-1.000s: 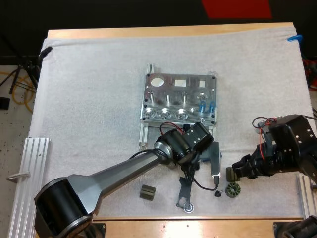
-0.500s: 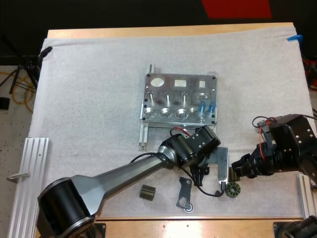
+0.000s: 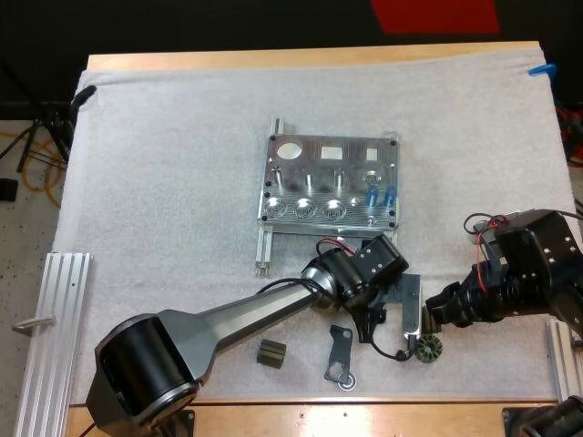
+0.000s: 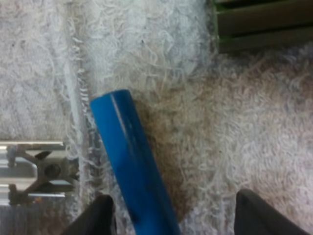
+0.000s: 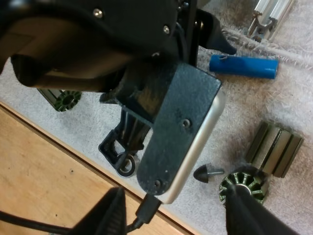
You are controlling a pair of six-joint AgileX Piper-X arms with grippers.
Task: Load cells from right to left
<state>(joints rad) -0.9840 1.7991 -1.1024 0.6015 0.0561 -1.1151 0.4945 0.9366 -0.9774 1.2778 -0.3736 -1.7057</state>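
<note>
Between the spread, empty fingers of my left gripper (image 4: 174, 211) the blue cell (image 4: 128, 152) lies askew on the white mat (image 4: 234, 122), just beside one finger and well apart from the other. Closing from this offset could knock it rolling away from the aluminium rail (image 4: 34, 171) rather than pinch it squarely

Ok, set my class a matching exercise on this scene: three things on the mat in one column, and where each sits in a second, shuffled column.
Column one:
1. blue cylinder
2. metal fixture
3. round toothed part

Column two:
A. in the middle of the mat
B. on the mat just beside the right hand
C. lying flat between the open fingers of the left hand

Pairs: 1-C, 2-A, 3-B.
</note>
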